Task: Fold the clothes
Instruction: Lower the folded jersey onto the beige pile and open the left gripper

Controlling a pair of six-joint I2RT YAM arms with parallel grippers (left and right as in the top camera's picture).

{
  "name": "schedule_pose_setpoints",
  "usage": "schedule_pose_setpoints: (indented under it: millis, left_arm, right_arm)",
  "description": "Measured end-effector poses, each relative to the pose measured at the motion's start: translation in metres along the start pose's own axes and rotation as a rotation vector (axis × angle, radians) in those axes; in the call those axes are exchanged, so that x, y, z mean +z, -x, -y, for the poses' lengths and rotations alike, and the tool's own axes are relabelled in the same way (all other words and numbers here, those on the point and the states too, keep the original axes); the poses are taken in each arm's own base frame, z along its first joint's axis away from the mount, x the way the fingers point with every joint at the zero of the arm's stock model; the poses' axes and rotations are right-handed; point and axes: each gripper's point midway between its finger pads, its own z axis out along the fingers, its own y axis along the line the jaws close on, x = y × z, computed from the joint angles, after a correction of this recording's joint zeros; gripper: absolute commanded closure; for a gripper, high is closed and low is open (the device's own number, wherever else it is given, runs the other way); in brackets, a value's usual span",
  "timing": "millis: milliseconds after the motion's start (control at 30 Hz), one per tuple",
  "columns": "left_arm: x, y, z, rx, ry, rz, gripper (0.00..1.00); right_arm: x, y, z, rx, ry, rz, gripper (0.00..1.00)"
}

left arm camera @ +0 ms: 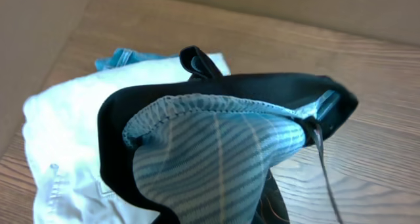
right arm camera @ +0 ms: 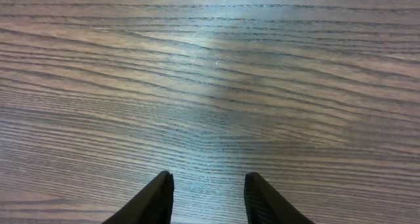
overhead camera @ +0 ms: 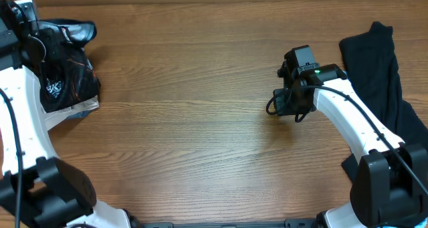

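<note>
Surface: brown wood-grain table (overhead camera: 194, 87), seen from above; large bare stretch across the middle.

Right arm (overhead camera: 354, 121): white links, reaching in from the lower right corner toward mid-table.

Left arm (overhead camera: 20, 121): runs up the left edge to the far left corner.

Plain black garment (overhead camera: 378, 67): lies long and rumpled along the right edge, partly under the right arm.

Jersey (overhead camera: 67, 67): bunched in the far left corner, black with thin orange lines and a white logo. In the left wrist view it is raised close to the camera, its blue-grey mesh inside facing out.

Off-white trousers (left arm camera: 59, 125): folded, beneath the jersey, one edge sticking out.

Left gripper (overhead camera: 37, 44): fingers hidden by cloth; jaws closed, clamped on the jersey.

Right gripper (right arm camera: 209, 178): two dark fingertips apart, nothing between them, over bare wood.

Light blue cloth (left arm camera: 125, 57): small corner showing behind the trousers.
</note>
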Motion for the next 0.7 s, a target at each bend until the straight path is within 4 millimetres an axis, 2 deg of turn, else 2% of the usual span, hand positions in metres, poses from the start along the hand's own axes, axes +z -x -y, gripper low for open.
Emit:
schedule_pose_setpoints:
  millis: [167,333,367,433,467,533,567,600,633,700]
  left_arm:
    - [0.023,-0.008,-0.026,-0.037,0.029,-0.019,0.96]
    - [0.036,-0.012,-0.065,-0.089,0.08,-0.008,0.95]
    - [0.038,-0.013,-0.071,-0.095,0.088,-0.006,0.9]
    - [0.045,-0.013,-0.088,-0.119,0.113,0.009,0.68]
    - [0.049,-0.015,-0.096,-0.138,0.126,0.012,0.61]
    - [0.059,-0.025,-0.117,-0.197,0.165,-0.002,0.59]
    - [0.065,-0.034,-0.127,-0.231,0.185,-0.022,0.57]
    - [0.073,-0.046,-0.14,-0.274,0.205,-0.051,0.4]
    - [0.083,-0.068,-0.155,-0.337,0.229,-0.099,0.33]
    - [0.095,-0.097,-0.171,-0.415,0.25,-0.166,0.28]
  right_arm:
    - [0.0,-0.001,0.0,0.0,-0.001,-0.006,0.61]
    - [0.0,-0.002,0.0,0.001,-0.002,-0.01,0.61]
    - [0.0,-0.003,0.0,0.0,-0.001,-0.01,0.6]
    - [0.0,-0.003,0.0,0.001,-0.002,-0.011,0.61]
    - [0.0,-0.003,0.0,0.001,-0.002,-0.012,0.6]
    - [0.0,-0.005,0.001,0.001,-0.003,-0.022,0.6]
    - [0.0,-0.007,0.001,0.002,-0.004,-0.029,0.6]
    - [0.0,-0.009,0.001,0.003,-0.005,-0.037,0.6]
    - [0.0,-0.012,0.002,0.003,-0.007,-0.048,0.6]
    - [0.0,-0.014,0.002,0.003,-0.008,-0.056,0.6]
